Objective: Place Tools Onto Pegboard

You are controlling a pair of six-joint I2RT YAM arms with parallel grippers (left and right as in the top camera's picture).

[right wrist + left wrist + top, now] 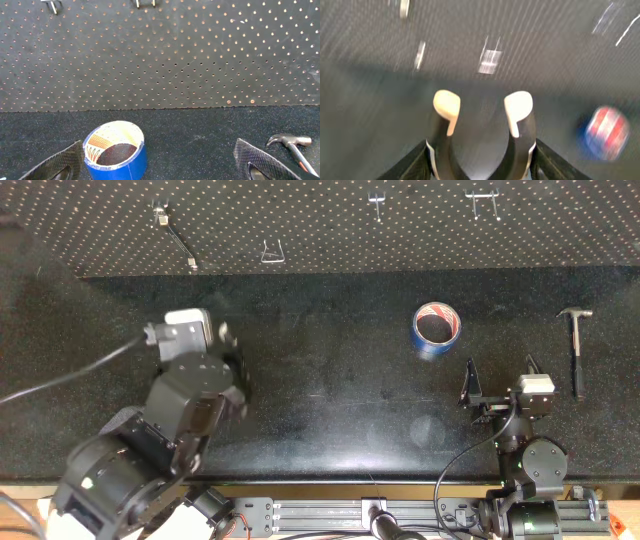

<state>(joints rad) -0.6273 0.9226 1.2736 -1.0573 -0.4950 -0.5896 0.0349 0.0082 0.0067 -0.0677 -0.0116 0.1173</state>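
The blue tape roll (436, 328) lies right of centre toward the desk's (330, 380) back edge, the hammer (576, 350) near its right edge. The left gripper (482, 107) stands half open, the right gripper (498, 383) wide and empty. A shallow pinch could send the roll rolling off

A black, speckled worktop (330, 410) spans the scene, matte and dusted with pale flecks. Along its near edge runs a slotted metal rail (300, 510), silver against the dark surface.
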